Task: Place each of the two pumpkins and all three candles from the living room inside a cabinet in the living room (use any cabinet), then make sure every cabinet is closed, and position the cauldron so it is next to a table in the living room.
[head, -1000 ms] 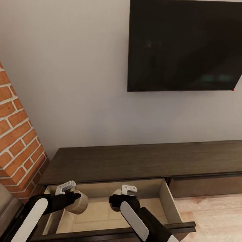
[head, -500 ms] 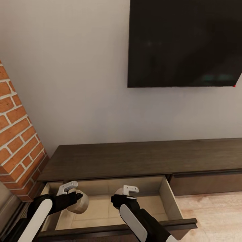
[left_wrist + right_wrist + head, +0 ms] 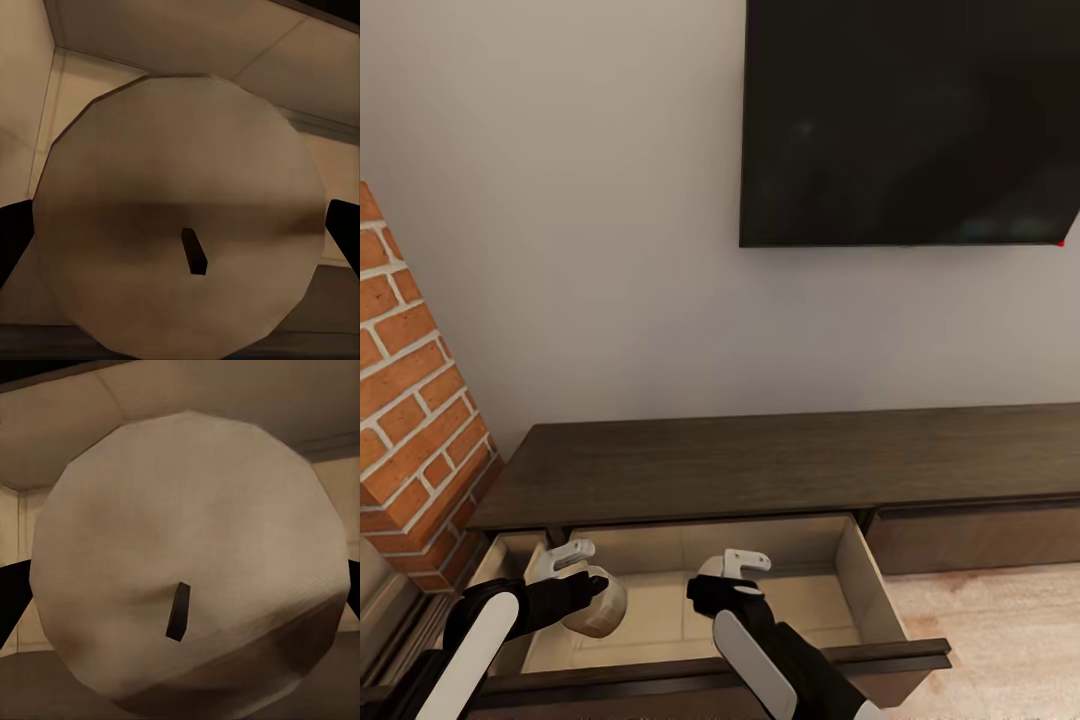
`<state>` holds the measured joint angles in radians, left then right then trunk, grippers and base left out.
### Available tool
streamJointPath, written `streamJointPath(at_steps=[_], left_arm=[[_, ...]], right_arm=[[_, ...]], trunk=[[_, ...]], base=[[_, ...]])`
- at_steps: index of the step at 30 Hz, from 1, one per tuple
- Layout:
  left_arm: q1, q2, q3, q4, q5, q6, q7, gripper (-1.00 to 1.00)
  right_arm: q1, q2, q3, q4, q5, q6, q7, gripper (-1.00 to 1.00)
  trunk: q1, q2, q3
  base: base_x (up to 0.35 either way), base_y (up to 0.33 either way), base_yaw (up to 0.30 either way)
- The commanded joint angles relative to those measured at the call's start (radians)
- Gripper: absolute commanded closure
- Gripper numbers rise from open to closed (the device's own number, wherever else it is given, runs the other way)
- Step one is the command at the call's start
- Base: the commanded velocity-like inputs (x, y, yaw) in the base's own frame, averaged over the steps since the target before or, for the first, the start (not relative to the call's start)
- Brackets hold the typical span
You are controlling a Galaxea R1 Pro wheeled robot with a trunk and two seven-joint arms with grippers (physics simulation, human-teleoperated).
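Note:
The cabinet (image 3: 780, 465) is a long low dark-brown unit whose left drawer (image 3: 867, 582) is pulled out, pale beige inside. My left gripper (image 3: 594, 598) is shut on a fat beige candle (image 3: 603, 608) over the drawer's left part. In the left wrist view that candle (image 3: 180, 172) has a dark wick, and the dark fingers (image 3: 13, 240) press its sides. My right gripper (image 3: 712, 580) is shut on a second beige candle (image 3: 706, 570) over the drawer's middle, mostly hidden by the hand. In the right wrist view this candle (image 3: 187, 532) sits between the fingers (image 3: 11, 592). The pumpkins, cauldron and table are out of view.
A black TV (image 3: 910, 120) hangs on the grey wall above the cabinet. A brick column (image 3: 410, 420) stands at the left, close to the drawer's left end. A second, shut drawer front (image 3: 970, 535) lies to the right, above pale wooden floor (image 3: 1000, 620).
The whole picture has shifted, so the camera has moved. Both grippers stay shut on their candles, which now sit slightly lower against the open drawer.

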<state>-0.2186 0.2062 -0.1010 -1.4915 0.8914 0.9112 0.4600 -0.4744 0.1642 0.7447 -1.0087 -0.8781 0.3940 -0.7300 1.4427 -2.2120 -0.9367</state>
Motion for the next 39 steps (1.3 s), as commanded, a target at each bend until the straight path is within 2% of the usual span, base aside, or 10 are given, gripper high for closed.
streamJointPath(at_steps=[1, 10, 19, 21, 25, 29, 31, 35, 39], left_arm=[[-0.001, 0.001, -0.002, -0.001, 0.011, 0.0, 0.009, 1.0], [-0.003, 0.001, -0.001, -0.001, 0.012, 0.001, 0.005, 1.0], [-0.04, 0.001, 0.0, -0.002, 0.013, 0.005, 0.002, 1.0], [-0.053, 0.002, 0.0, -0.001, 0.012, 0.005, 0.001, 1.0], [-0.062, 0.001, 0.0, 0.015, 0.013, 0.006, 0.005, 1.0], [-0.065, -0.001, -0.003, 0.027, 0.013, 0.006, 0.01, 1.0], [-0.065, -0.012, -0.013, 0.029, 0.011, 0.005, 0.013, 1.0], [-0.065, -0.033, -0.033, 0.029, -0.016, 0.005, 0.016, 1.0], [-0.065, -0.051, -0.038, 0.024, -0.067, 0.003, 0.019, 1.0]], right_arm=[[-0.001, 0.0, 0.004, -0.002, -0.004, 0.001, -0.008, 1.0], [-0.014, -0.002, 0.009, -0.037, -0.012, 0.014, -0.007, 1.0], [-0.168, 0.001, 0.003, 0.031, -0.027, 0.111, -0.009, 1.0], [-0.201, 0.001, 0.002, 0.05, -0.051, 0.137, -0.009, 1.0], [-0.215, 0.001, 0.003, 0.065, -0.092, 0.186, -0.009, 1.0], [-0.217, 0.001, 0.003, 0.069, -0.101, 0.202, -0.009, 1.0], [-0.217, 0.001, 0.004, 0.07, -0.103, 0.204, -0.008, 1.0], [-0.217, 0.001, 0.007, 0.073, -0.103, 0.206, -0.004, 1.0], [-0.217, 0.001, 0.011, 0.073, -0.102, 0.206, -0.002, 1.0]], trunk=[[0.004, -0.008, -0.004], [0.038, -0.071, -0.032], [0.073, -0.134, -0.061], [0.08, -0.148, -0.067], [0.096, -0.176, -0.079], [0.111, -0.204, -0.092], [0.119, -0.218, -0.098], [0.134, -0.246, -0.111], [0.149, -0.274, -0.123]], base=[[0.0, 0.0, 0.0], [0.0, 0.0, 0.0], [0.0, 0.0, 0.0], [0.0, 0.0, 0.0], [0.0, 0.0, 0.0], [0.0, 0.0, 0.0], [0.0, 0.0, 0.0], [0.0, 0.0, 0.0], [0.0, 0.0, 0.0]])
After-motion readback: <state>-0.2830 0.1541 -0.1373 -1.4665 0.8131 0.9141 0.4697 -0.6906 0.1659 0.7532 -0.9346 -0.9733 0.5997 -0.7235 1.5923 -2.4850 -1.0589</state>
